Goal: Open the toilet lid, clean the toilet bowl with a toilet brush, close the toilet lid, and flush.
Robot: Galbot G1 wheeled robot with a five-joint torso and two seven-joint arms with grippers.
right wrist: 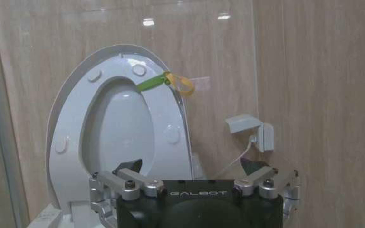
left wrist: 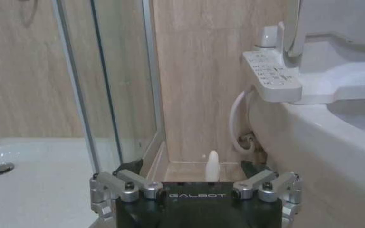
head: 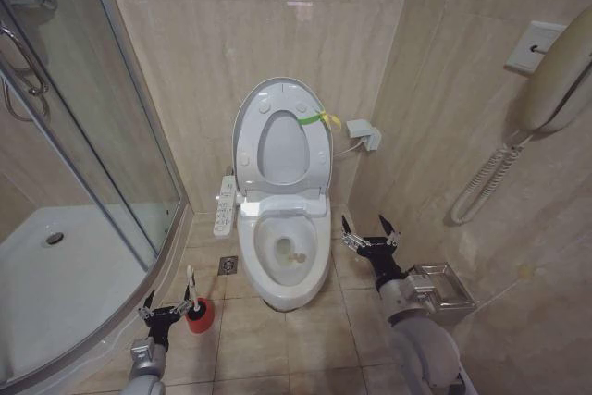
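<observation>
The toilet brush (head: 191, 286) stands upright in its red holder cup (head: 200, 315) at lower left of the head view, on the floor tiles beside the toilet bowl (head: 285, 256). Judged light, stiff and thin; the slim handle is the grip point, near its top. The left hand (head: 166, 309) sits at the handle, fingers apart, not clamped. The toilet lid (head: 281, 136) stands raised at centre frame. The right hand (head: 368, 232) hangs open right of the bowl.
</observation>
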